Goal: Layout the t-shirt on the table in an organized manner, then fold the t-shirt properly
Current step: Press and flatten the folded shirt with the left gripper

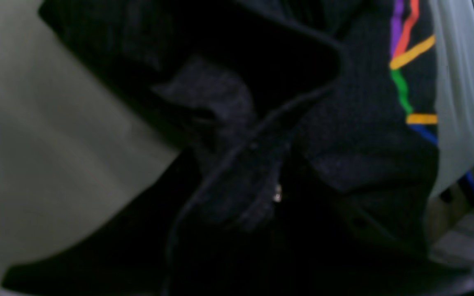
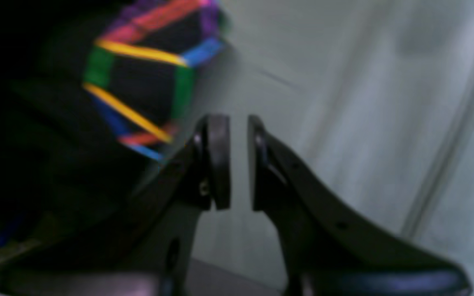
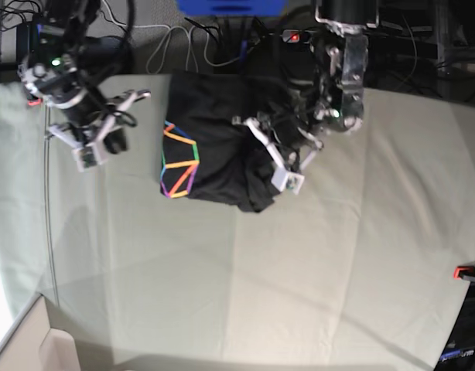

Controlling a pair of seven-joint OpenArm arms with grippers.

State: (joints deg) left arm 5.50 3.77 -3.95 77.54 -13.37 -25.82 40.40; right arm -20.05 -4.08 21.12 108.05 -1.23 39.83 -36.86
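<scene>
The t-shirt (image 3: 214, 147) lies bunched at the back middle of the table (image 3: 299, 270), charcoal-black, its rainbow print (image 3: 179, 162) on the left side. My left gripper (image 3: 282, 171) is down on the shirt's right edge. In the left wrist view dark folds of the t-shirt (image 1: 364, 123) fill the frame and a ridge of fabric runs in between the fingers of the left gripper (image 1: 253, 197), which are closed on it. My right gripper (image 3: 106, 147) hovers over bare table left of the shirt. Only a thin empty gap shows in the right gripper (image 2: 239, 164), the print (image 2: 138, 82) beside it.
A red clamp (image 3: 463, 271) sits on the table's right edge. Cables (image 3: 191, 46) and a blue object (image 3: 230, 6) lie behind the far edge. A seam line (image 3: 48, 232) runs down the cloth at the left.
</scene>
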